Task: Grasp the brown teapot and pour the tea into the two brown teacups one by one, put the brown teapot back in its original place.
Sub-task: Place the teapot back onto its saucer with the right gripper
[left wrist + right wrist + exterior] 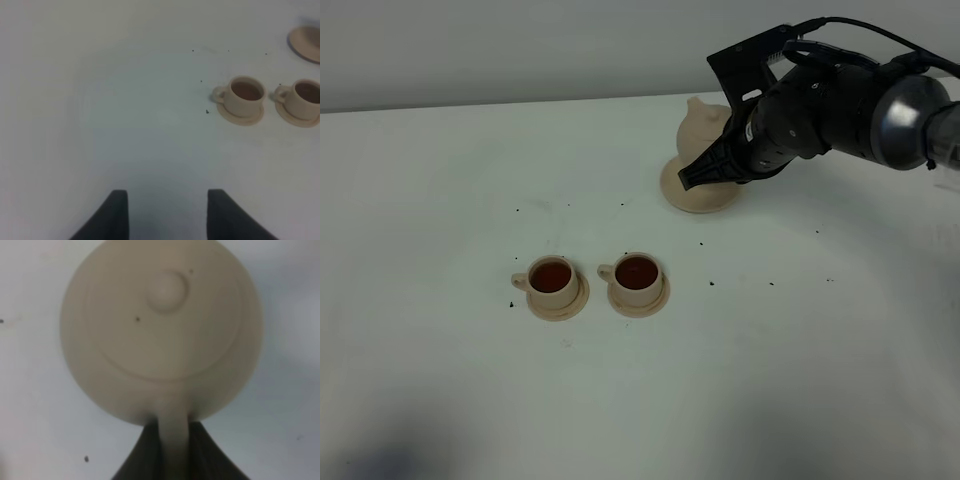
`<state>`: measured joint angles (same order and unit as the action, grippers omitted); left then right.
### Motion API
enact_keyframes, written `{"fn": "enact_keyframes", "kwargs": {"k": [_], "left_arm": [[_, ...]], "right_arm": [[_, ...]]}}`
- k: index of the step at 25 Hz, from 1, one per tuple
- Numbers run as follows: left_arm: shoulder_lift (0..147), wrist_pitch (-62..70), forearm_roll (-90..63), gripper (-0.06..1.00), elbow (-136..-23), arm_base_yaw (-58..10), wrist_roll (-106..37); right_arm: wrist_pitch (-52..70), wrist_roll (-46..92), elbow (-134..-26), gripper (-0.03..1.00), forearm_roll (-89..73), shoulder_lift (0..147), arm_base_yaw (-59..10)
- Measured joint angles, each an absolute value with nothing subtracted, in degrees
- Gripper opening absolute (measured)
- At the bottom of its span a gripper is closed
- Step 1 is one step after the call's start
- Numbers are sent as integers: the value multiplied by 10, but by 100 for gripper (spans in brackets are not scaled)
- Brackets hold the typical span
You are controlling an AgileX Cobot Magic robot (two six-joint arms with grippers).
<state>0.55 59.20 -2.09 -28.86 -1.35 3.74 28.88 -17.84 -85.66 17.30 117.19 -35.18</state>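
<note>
While held above its saucer | teapot handle pinched between right end effector | left end effector released

1. This looks like a robot test bench in a lab rather than a home: a bare white tabletop runs up to a plain pale wall.
2. A black robot arm with cabling reaches over the tabletop.
3. The only props are a staged tea set: a tan teapot with a saucer and two filled teacups, with dark specks scattered about.
</note>
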Motion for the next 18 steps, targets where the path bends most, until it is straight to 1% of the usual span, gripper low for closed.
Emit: {"fn": "enact_keyframes", "kwargs": {"k": [4,18], "left_arm": [[5,592,-21,41,-289,-14,37],[5,592,-21,41,-289,-14,37]], "right_arm": [[250,-178,-857,12,169,1197,-352],[190,-180,-857,12,163,1254,-349]]}}
